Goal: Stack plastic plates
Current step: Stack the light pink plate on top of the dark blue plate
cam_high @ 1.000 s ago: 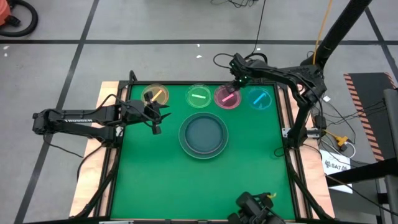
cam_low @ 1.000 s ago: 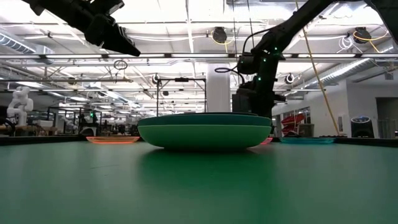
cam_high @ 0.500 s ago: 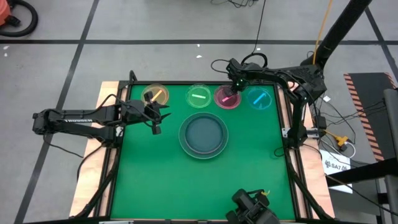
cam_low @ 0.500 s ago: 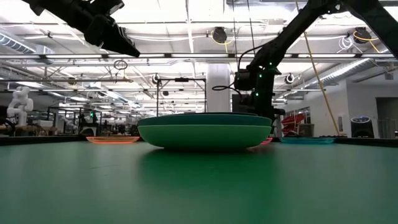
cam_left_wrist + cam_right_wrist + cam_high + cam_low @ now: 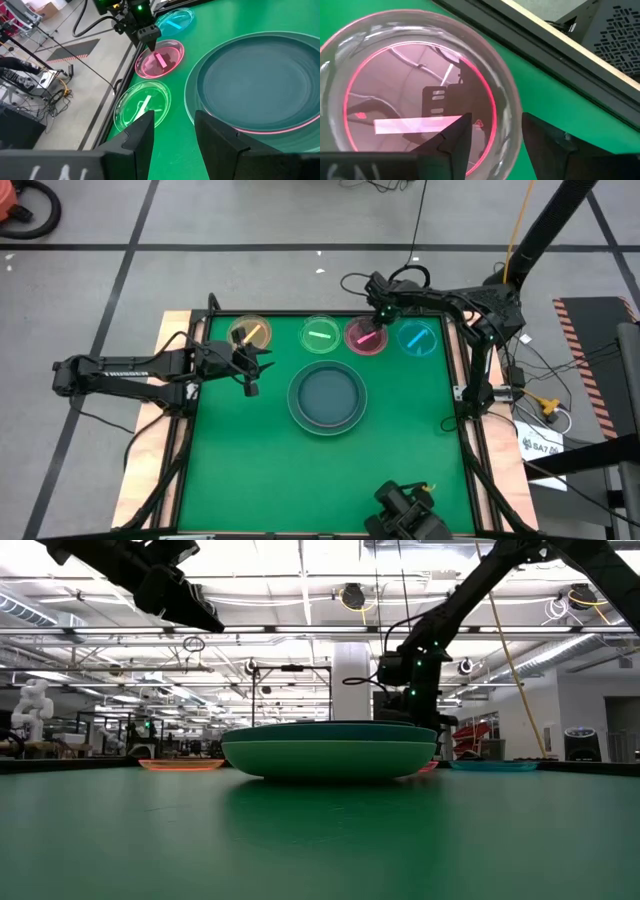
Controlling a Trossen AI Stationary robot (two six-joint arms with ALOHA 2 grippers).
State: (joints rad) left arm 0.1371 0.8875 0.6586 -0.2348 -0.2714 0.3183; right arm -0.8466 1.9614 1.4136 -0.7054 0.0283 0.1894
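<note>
A stack of large plastic plates, a dark teal one on top, rests on the green mat at the table's middle. A row of small plates lies along the far edge: amber, green, pink and blue. My right gripper is open and points down at the pink plate's far right rim. One finger stands over the plate's inside and the other outside it. My left gripper hangs open above the mat, near the amber plate and left of the stack.
A wooden border with a dark rail runs just beyond the far row of plates. Bare green mat lies between the stack and the table's near edge. Cables and equipment sit off the table's right side.
My right gripper has come down toward the pink small plate and now stands low over its far right rim. The plates and my left arm have stayed where they were.
</note>
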